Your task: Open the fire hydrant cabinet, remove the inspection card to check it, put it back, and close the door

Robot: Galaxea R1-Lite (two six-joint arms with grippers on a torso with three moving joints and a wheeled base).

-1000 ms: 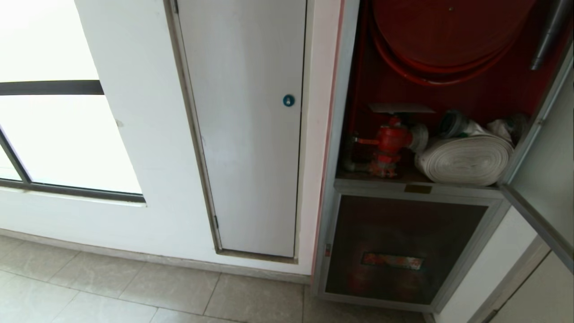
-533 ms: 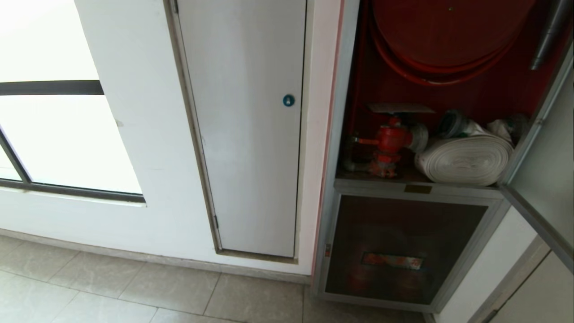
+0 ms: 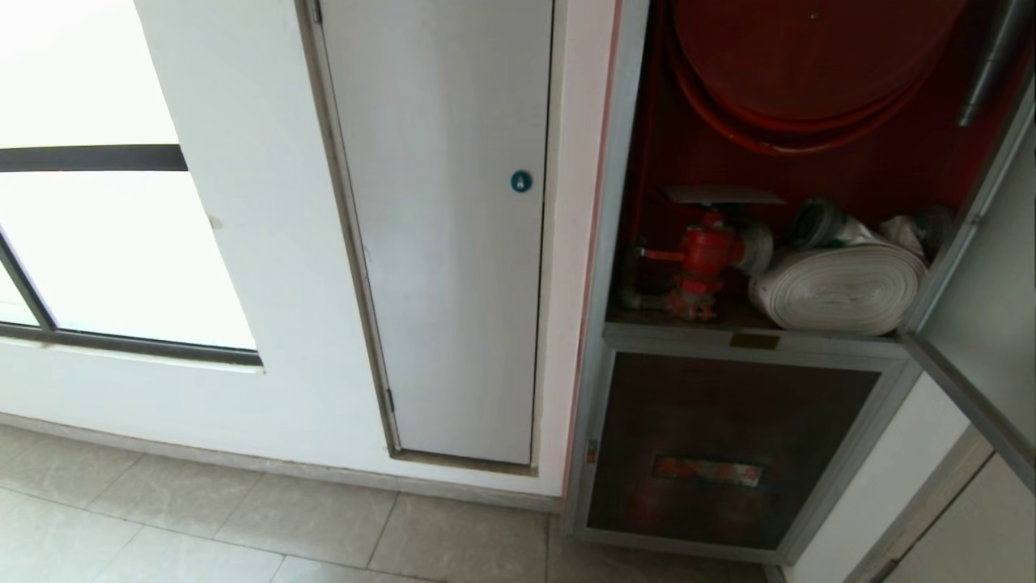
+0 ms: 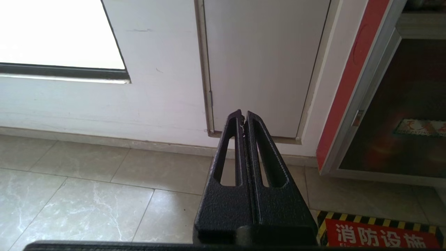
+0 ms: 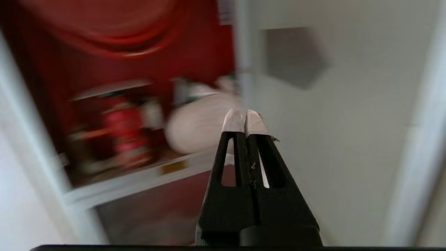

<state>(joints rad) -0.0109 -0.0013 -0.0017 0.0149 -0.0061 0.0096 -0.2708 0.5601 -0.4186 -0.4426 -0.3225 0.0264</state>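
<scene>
Already the fire hydrant cabinet (image 3: 619, 243) stands open, its door (image 3: 983, 308) swung out on the right of the head view. Inside, against the red back wall, the inspection card (image 3: 723, 195) lies flat on top of the red valve (image 3: 702, 261), with the white rolled hose (image 3: 838, 287) just beside the valve and the red hose reel (image 3: 801, 65) above. Neither arm shows in the head view. The right tool (image 5: 245, 120) is empty, its fingers pressed together, pointing toward the cabinet opening near the door's edge. The left tool (image 4: 243, 118) is likewise closed and empty, hanging low over the tiled floor (image 4: 87, 188) before the pale grey panel (image 3: 445, 227).
</scene>
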